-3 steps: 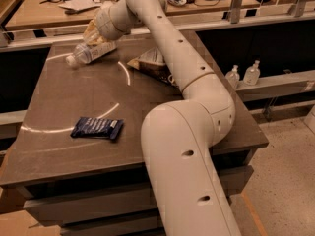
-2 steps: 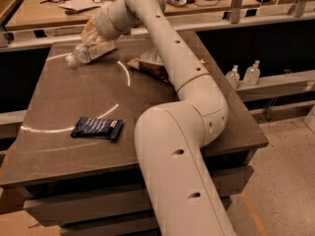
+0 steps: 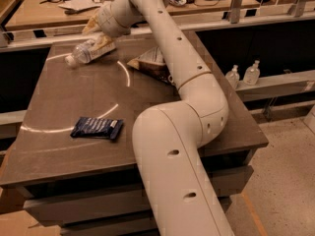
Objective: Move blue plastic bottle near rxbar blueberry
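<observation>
Dark tabletop (image 3: 74, 97): gripper (image 3: 102, 39) at blue plastic bottle (image 3: 86, 52) near far-left corner, not holding it; rxbar blueberry (image 3: 97, 128) well apart, front-left.

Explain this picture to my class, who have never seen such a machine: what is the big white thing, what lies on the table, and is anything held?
The big white thing is a robot's arm, built of thick jointed tubes. There is only one picture, looking down past the arm onto a dark table. The arm reaches to the table's far left corner. There its gripper, the grasping hand at its end, sits over a clear water bottle that lies on its side. It is not gripping the bottle. Nearer the camera lies a dark blue snack bar, well apart from the bottle. A chip bag lies partly behind the arm. Two small bottles stand on a ledge at the right.
</observation>
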Robot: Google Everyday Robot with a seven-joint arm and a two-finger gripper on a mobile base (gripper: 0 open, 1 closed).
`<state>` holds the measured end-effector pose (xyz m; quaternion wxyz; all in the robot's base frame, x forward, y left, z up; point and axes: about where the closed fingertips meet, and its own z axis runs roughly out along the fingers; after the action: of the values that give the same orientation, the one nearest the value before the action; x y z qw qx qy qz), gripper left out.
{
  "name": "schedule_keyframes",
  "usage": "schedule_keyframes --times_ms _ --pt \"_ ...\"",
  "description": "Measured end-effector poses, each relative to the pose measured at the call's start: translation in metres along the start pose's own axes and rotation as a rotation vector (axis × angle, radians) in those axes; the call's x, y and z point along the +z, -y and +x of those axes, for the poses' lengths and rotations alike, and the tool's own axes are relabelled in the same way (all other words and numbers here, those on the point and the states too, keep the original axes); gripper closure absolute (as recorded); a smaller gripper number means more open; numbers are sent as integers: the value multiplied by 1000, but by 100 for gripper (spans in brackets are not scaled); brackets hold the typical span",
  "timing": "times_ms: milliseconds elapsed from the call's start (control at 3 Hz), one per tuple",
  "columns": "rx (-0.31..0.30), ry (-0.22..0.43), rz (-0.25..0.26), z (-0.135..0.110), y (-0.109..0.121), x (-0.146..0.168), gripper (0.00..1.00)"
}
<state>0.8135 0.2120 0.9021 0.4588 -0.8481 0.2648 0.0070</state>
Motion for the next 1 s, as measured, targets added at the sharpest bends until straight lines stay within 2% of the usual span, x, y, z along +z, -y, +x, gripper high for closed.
schedule_keyframes --times_ms 333,667,1000 --pt "67 -11 -90 -12 -15 -29 0" --pt "110 -42 -128 -19 -19 -48 0" --pt "145 -106 -146 -32 -21 -43 0"
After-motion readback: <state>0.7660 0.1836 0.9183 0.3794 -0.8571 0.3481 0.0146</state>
